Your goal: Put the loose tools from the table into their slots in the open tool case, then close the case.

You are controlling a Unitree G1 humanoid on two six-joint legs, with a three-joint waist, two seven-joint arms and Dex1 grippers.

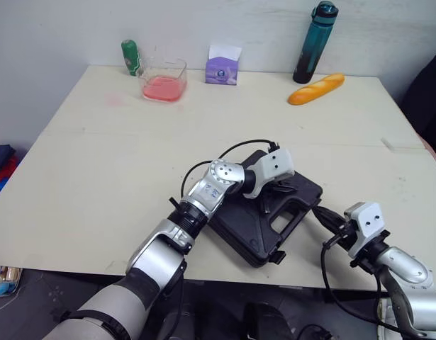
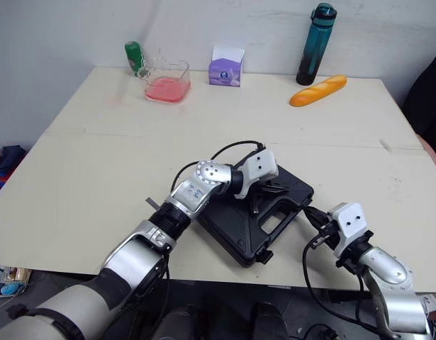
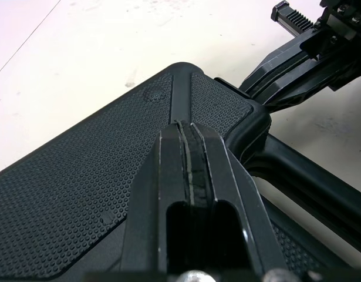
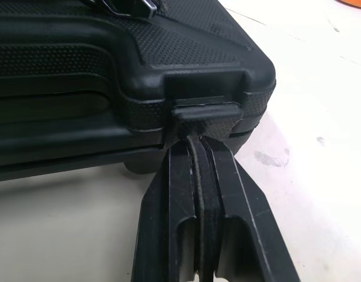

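The black tool case (image 1: 247, 230) lies closed on the table near its front edge, handle toward the front right. My left gripper (image 1: 278, 190) is shut, its fingertips (image 3: 189, 128) resting on the textured lid near the handle end. My right gripper (image 1: 319, 212) is also shut, and its tips (image 4: 198, 140) touch the latch (image 4: 205, 111) on the case's right side wall. Nothing is held in either gripper. The left wrist view also catches the right gripper (image 3: 297, 56) just beyond the case's corner.
Along the table's back edge stand a green bottle (image 1: 130, 57), a clear container with pink contents (image 1: 163, 79), a purple tissue box (image 1: 223, 67) and a teal bottle (image 1: 315, 42). A bread loaf (image 1: 315, 89) lies nearby. The case sits close to the table's front edge (image 1: 225, 273).
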